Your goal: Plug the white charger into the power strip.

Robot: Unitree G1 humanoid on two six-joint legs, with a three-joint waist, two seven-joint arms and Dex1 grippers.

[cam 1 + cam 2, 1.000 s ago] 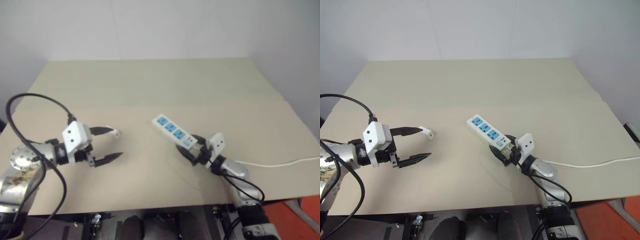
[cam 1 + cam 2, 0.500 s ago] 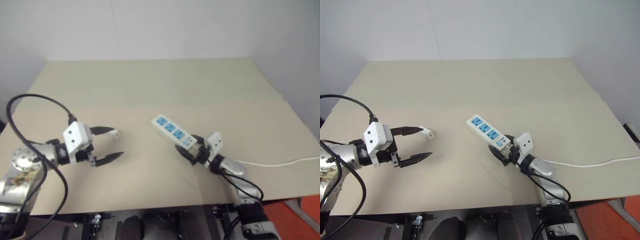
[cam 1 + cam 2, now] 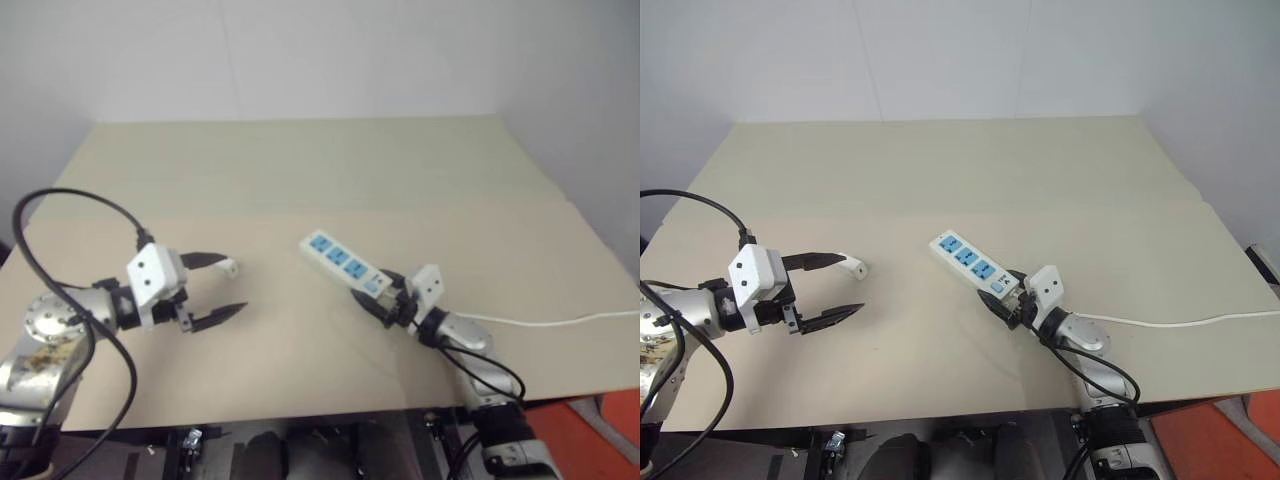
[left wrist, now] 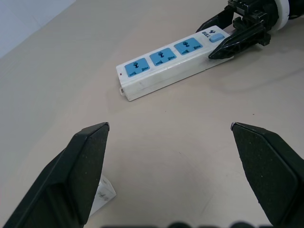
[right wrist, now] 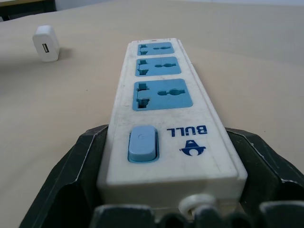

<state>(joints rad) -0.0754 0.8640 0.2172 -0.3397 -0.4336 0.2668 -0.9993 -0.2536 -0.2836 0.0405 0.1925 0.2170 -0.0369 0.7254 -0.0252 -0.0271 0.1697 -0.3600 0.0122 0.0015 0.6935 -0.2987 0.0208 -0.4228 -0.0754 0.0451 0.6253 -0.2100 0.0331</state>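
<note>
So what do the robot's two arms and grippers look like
Both arms are silver metal with loose black cables. Each gripper, left and right, has two black pointed fingers under a white boxy housing with small dark dots. The left arm ends in a round silver joint disc.

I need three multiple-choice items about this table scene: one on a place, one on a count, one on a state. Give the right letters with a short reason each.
1. Where does the white charger lie?
A. plugged into the strip
B. on the table beside the left gripper's far finger
C. between the right gripper's fingers

2. How many blue sockets does the power strip have?
A. two
B. three
C. five

3. How do the left gripper's fingers stand?
A. wide open, nothing between them
B. shut on the charger
C. shut on the cord

Key: 1 B, it rests on the table by that fingertip. 2 B, the right wrist view shows three. 3 A, the left wrist view shows bare table between them.
</note>
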